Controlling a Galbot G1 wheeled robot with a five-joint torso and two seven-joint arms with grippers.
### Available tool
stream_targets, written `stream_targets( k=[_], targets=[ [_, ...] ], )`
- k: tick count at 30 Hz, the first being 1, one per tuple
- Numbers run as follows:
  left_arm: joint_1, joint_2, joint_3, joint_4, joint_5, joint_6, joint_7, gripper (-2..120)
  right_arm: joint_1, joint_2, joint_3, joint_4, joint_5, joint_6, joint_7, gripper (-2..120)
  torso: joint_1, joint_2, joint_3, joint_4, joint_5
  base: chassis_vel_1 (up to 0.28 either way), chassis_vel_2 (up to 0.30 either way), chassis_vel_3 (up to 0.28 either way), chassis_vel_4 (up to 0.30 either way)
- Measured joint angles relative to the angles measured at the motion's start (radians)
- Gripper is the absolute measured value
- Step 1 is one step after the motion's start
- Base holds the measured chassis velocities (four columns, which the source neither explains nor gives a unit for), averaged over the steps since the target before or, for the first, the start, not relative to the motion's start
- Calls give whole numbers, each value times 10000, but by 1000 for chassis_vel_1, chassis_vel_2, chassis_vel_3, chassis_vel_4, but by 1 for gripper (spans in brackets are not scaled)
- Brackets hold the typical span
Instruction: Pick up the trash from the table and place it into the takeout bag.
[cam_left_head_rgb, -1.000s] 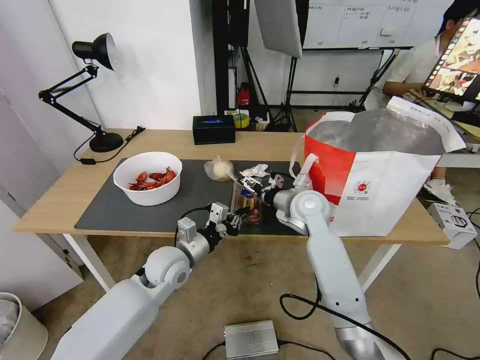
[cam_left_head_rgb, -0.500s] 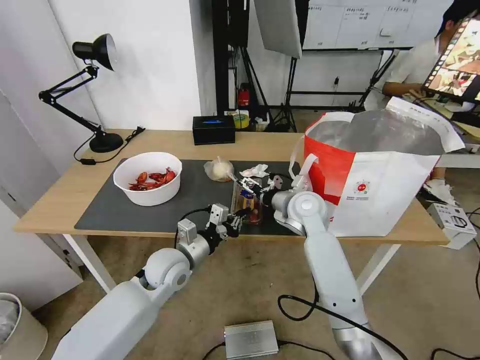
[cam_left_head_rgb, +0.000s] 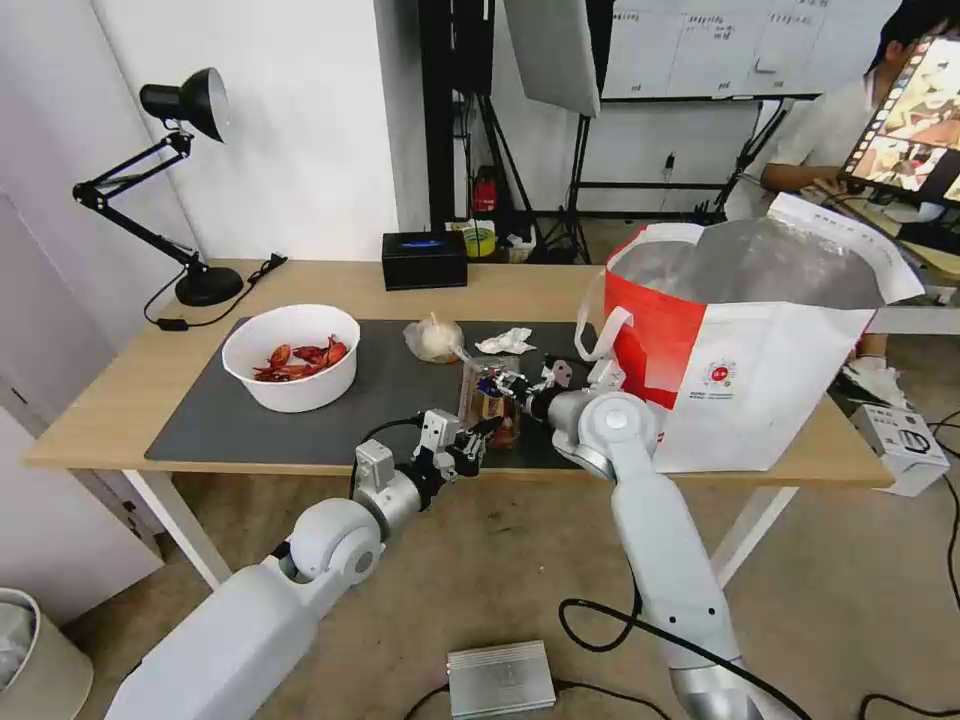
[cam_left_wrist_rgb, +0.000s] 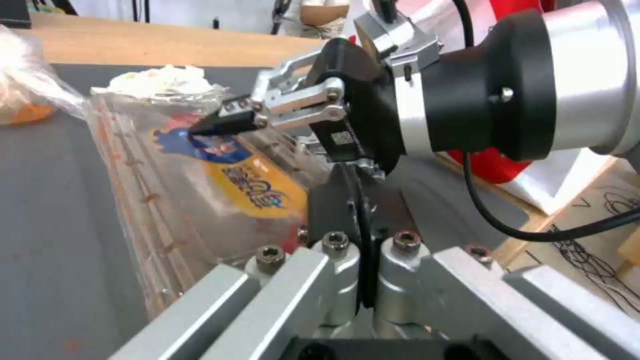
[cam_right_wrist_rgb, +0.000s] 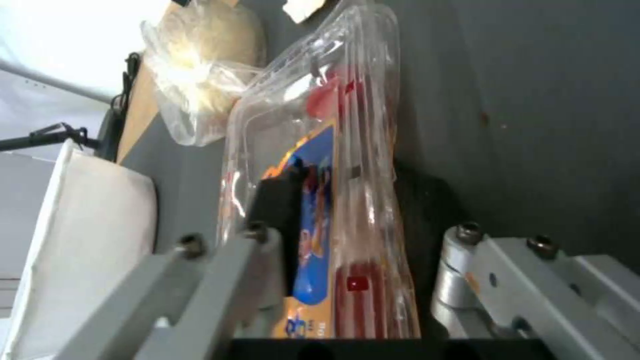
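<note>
1. The table (cam_left_head_rgb: 130, 400) is light wood with a dark grey mat (cam_left_head_rgb: 300, 410) across its middle.
2. The takeout bag (cam_left_head_rgb: 760, 380) stands open at the table's right end, red and white with foil lining; its far side ends just short of the head view's edge.
3. The white bowl (cam_left_head_rgb: 290, 385) of red shells sits on the left part of the mat.
4. The clear clamshell tray (cam_left_head_rgb: 487, 405) stands tilted on its edge near the mat's front, a blue-and-yellow label and red scraps showing through the plastic; its lower end is hidden behind the arms.
5. The right gripper (cam_left_head_rgb: 500, 383) has its fingers spread either side of the tray's rim. One black fingertip (cam_left_wrist_rgb: 213, 125) touches the label side; the far finger is blurred through the plastic.
6. The left gripper (cam_left_head_rgb: 478, 440) is clamped on the tray's near edge, fingers drawn together.
7. The knotted bag (cam_left_head_rgb: 433, 340) and the crumpled tissue (cam_left_head_rgb: 505, 342) lie just behind the tray.
</note>
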Motion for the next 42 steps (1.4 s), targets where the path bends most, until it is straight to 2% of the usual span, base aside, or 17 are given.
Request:
stream_targets(
  k=[1, 2, 4, 6, 7, 9, 18, 24, 36, 38, 42],
  targets=[
    [0, 0, 0, 0, 0, 0, 0, 0, 0, 0, 0, 0, 0, 0, 0, 30, 0, 0, 0, 0, 0, 0, 0, 0, 0],
    [-5, 2, 2, -12, -2, 0, -1, 0, 1, -18, -4, 5, -3, -1, -2, 22, 0, 0, 0, 5, 3, 0, 0, 0, 0],
    [-6, 2, 2, -12, -2, 0, -4, 0, 2, -26, -4, 8, -4, -1, -2, 21, 0, -1, 0, 5, 2, 0, 0, 0, 0],
    [3, 2, -22, -15, -4, -5, -5, 0, 1, -55, -4, 38, -3, -2, -6, 10, 0, 0, 0, 4, 2, 0, 0, 0, 0],
    [3, 2, -22, -15, -4, -5, -5, 0, 1, -55, -4, 38, -3, -2, -6, 10, 0, 0, 0, 4, 2, 0, 0, 0, 0],
    [40, 10, -110, -48, -10, -10, -6, 0, -5, -64, -4, 54, -5, -2, -17, 2, 1, -1, 0, 2, 2, 0, 0, 0, 0],
    [331, 241, -729, -357, -62, -34, -5, 0, -36, -37, -1, 94, -52, -5, -26, 1, 0, 0, -2, -1, 0, 0, 0, 0, 0],
    [1036, 627, -1638, -763, -125, -279, 97, 0, -38, -71, -7, 144, -56, -15, -47, 1, 0, 0, -2, -1, -2, 0, 0, 0, 0],
    [2434, 401, -3086, -1655, -42, -312, 60, 1, -139, -44, 33, 421, -82, -28, -100, 1, -1, 0, -1, -1, -1, 0, 0, 0, 0],
    [2893, 266, -3475, -1952, 0, -315, 63, 12, -222, -170, 21, 684, -74, -29, -253, 1, -2, 1, -2, -1, -1, 0, 0, 0, 0],
    [3227, 161, -3815, -2135, 11, -331, 67, 21, -273, -281, 19, 924, -23, -25, -379, 1, -1, 1, -2, -3, -1, 0, 0, 0, 0]
  ],
)
